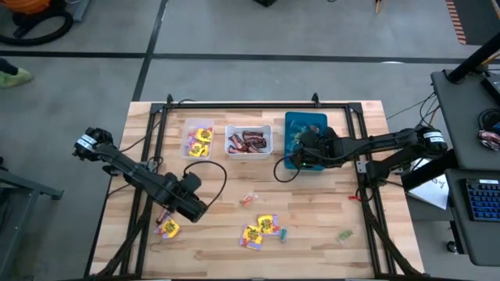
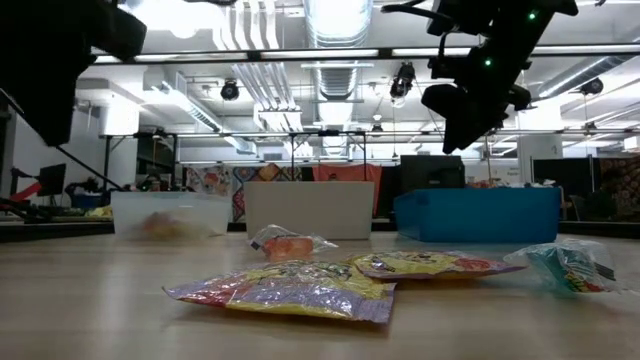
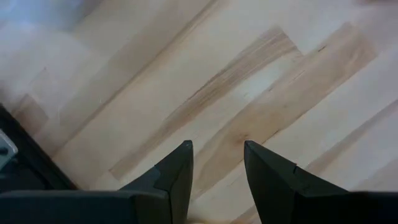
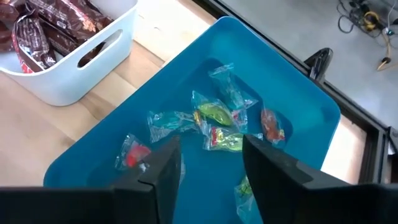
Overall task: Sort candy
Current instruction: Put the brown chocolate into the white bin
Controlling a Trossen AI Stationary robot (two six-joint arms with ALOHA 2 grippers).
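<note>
My right gripper (image 4: 211, 146) hangs open above the blue bin (image 1: 306, 125), where several small wrapped green, teal and red candy pieces (image 4: 217, 127) lie on the bottom. Nothing is between its fingers. My left gripper (image 3: 217, 146) points down at bare wood at the table's left (image 1: 194, 208), open and empty. A yellow candy packet (image 1: 166, 228) lies just nearside of it. Two more yellow packets (image 1: 260, 230), a small orange piece (image 1: 248, 200) and a green piece (image 1: 344, 235) lie flat on the table's near half.
A clear bin (image 1: 198, 142) with yellow packets and a white bin (image 1: 248, 141) with dark brown-red bars stand beside the blue bin in a row at the far side. A black frame (image 1: 258, 104) borders the table. Bare wood lies between the bins and the loose candy.
</note>
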